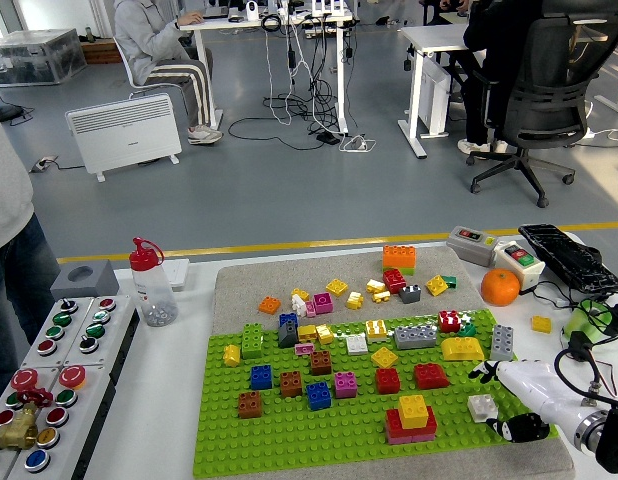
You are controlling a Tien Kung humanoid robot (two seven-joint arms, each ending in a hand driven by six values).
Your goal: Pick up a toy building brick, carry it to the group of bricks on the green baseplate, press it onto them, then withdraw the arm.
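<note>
A green baseplate (289,425) lies on a grey mat and carries many bricks. A yellow brick on a red and pink stack (411,418) stands near its front right. A white brick (481,407) sits at the plate's right edge. My right hand (504,400) lies just right of that white brick, its fingers spread and holding nothing; the arm runs off toward the lower right corner. Loose bricks, among them an orange one (399,257) and a grey one (415,336), lie behind the plate. The left arm does not show.
A clear bottle with a red cap (149,284) stands left of the mat. A panel of coloured buttons (49,370) fills the lower left. An orange (500,287), switch boxes (489,250) and a keyboard (569,258) lie at the right. A person (9,250) stands at the left edge.
</note>
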